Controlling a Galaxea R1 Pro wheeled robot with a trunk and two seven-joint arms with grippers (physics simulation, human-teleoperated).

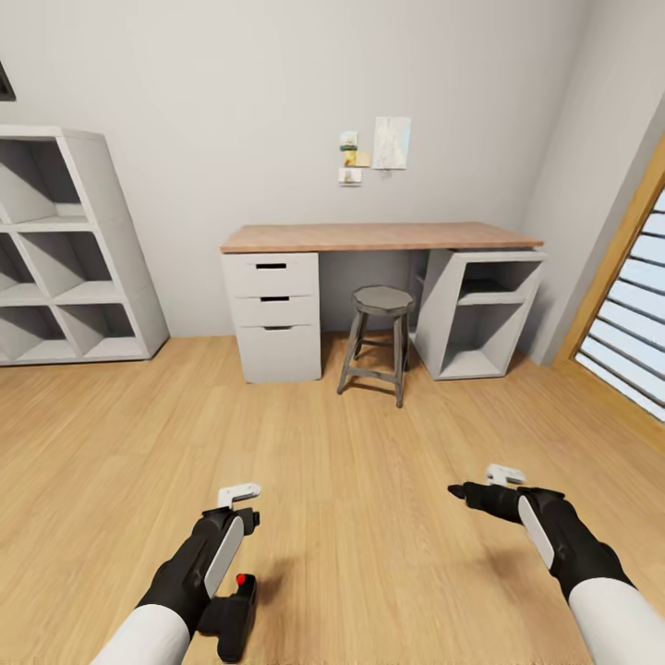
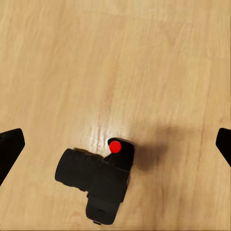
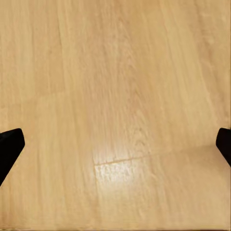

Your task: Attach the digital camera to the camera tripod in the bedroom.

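Note:
The digital camera (image 1: pixel 229 614), black with a red button (image 1: pixel 244 581) on top, lies on the light wood floor under my left forearm. In the left wrist view the camera (image 2: pixel 98 180) lies on the planks well below the fingers, lens to one side, red button (image 2: pixel 115 147) up. My left gripper (image 1: pixel 245 513) hovers above it, open, holding nothing; its black fingertips (image 2: pixel 10 147) sit at the picture's edges. My right gripper (image 1: pixel 469 493) is also open over bare floor, fingertips (image 3: pixel 9 144) spread wide. The camera tripod is out of view.
A wooden-topped desk (image 1: pixel 379 236) with white drawers (image 1: pixel 273 314) stands against the far wall, a grey stool (image 1: pixel 380 305) under it. White cube shelving (image 1: pixel 83 277) is at the left. A wood-framed slatted panel (image 1: pixel 628 314) is at the right. Open floor lies ahead.

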